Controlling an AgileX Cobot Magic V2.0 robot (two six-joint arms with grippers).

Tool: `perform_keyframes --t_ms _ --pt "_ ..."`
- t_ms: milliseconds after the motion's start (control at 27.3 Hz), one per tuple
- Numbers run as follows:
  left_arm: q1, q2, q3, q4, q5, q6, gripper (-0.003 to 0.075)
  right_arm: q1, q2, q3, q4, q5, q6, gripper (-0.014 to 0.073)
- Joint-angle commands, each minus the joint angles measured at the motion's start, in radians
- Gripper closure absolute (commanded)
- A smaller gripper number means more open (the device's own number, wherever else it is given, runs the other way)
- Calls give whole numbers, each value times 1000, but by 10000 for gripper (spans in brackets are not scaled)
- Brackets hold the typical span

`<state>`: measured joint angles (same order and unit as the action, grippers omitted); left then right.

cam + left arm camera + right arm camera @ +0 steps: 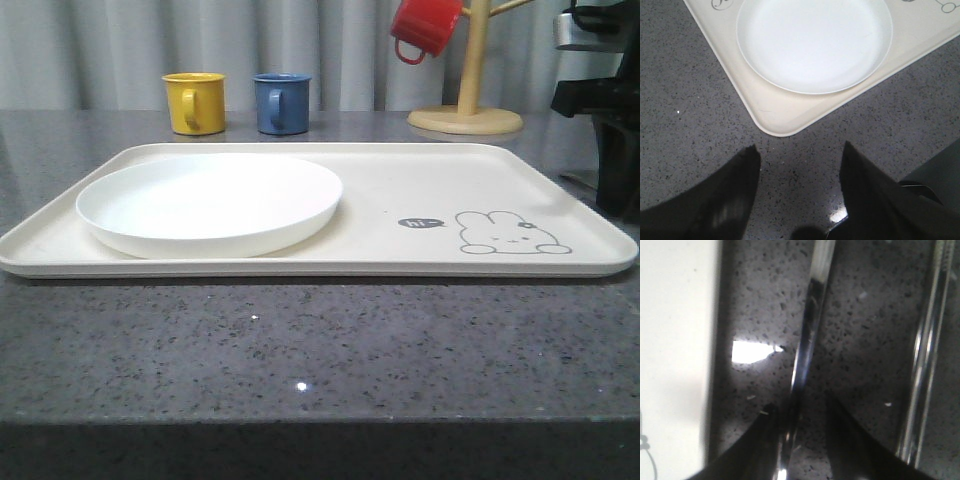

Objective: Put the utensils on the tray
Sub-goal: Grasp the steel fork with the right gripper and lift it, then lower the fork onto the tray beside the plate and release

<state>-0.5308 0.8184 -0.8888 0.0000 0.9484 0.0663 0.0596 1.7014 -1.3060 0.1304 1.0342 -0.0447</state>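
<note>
We see a speckled grey counter [320, 350] before grey curtains [120, 40]. Our right gripper [800, 415] straddles, unclosed, a utensil handle [810, 315] running lengthwise between its jaws beside the tray [675, 340]; left gripper [800, 155] gapes empty.

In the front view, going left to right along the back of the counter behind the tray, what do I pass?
Yellow mug → blue mug → red mug hanging on the wooden mug tree → the mug tree itself → dark robot hardware at the right edge.
</note>
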Motion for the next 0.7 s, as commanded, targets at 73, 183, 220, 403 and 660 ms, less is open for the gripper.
perform_keyframes --t_ms 73,183,220,403,660 --pt "-8 -4 -26 0 -58 -11 353 0 -27 -26 38 24 -5 542" --pt "-8 -4 -26 0 -58 -11 353 0 -27 -26 52 25 -5 593" --pt "-8 -4 -26 0 -58 -11 353 0 -27 -26 52 26 -5 592" --pt "-8 -4 -26 0 -58 -11 353 2 -67 -62 44 68 -5 592" --pt "-8 -4 -26 0 -58 -11 353 155 -82 -214 45 160 8 590"
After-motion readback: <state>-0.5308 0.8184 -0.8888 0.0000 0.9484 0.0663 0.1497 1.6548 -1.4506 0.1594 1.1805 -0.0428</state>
